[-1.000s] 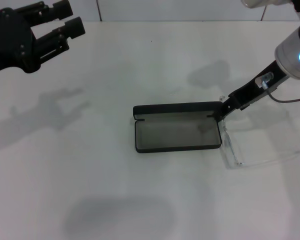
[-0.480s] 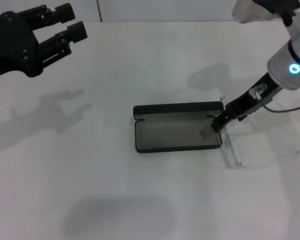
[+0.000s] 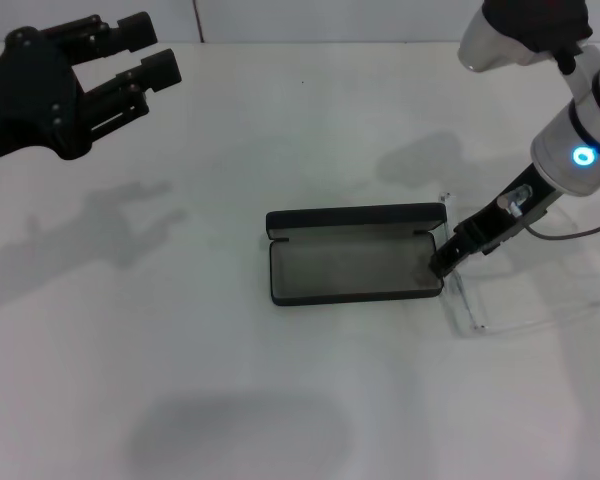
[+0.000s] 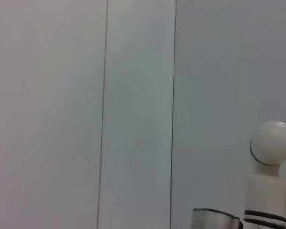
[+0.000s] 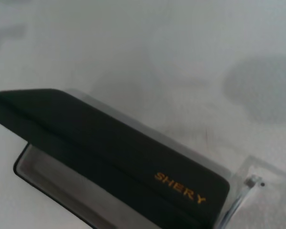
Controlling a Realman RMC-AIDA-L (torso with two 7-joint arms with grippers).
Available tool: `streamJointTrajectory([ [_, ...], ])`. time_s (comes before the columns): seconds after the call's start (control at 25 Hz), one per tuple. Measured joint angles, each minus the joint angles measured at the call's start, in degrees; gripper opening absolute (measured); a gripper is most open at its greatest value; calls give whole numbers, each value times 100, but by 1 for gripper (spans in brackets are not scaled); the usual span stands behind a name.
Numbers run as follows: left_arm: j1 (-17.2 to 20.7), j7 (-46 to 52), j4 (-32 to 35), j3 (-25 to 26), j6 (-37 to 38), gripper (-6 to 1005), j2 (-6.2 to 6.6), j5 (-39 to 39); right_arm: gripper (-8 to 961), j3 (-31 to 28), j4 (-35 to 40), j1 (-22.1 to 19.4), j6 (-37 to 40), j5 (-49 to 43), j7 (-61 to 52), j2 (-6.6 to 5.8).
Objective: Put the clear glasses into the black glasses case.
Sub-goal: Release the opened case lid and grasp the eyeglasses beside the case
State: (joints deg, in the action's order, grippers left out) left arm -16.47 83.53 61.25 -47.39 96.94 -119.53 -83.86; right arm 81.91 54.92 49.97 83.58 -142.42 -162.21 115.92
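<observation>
Bright, even overhead light, soft grey shadows on the white table (image 3: 230, 130), no harsh glare, right wrist view slightly soft, the clear glasses (image 3: 500, 300) faint, perhaps washed out against the surface

The right gripper (image 3: 446, 262) tip hides part of the clear glasses (image 3: 500, 300); fingers unreadable there.

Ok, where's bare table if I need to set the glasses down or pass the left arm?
Bare table lies left of and in front of the black glasses case. It is crowded at the case's right end, where the right gripper meets the clear glasses. The left gripper hangs far left.
</observation>
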Motion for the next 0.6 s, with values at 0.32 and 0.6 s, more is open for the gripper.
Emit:
streamJointTrajectory([
  [0.32, 1, -3, -155, 3, 1, 427, 5, -1, 733, 62, 27, -74, 50, -69, -29, 5],
  [0.6, 42, -3, -159, 3, 0, 424, 3, 31, 542, 36, 165, -239, 14, -250, 11, -14],
])
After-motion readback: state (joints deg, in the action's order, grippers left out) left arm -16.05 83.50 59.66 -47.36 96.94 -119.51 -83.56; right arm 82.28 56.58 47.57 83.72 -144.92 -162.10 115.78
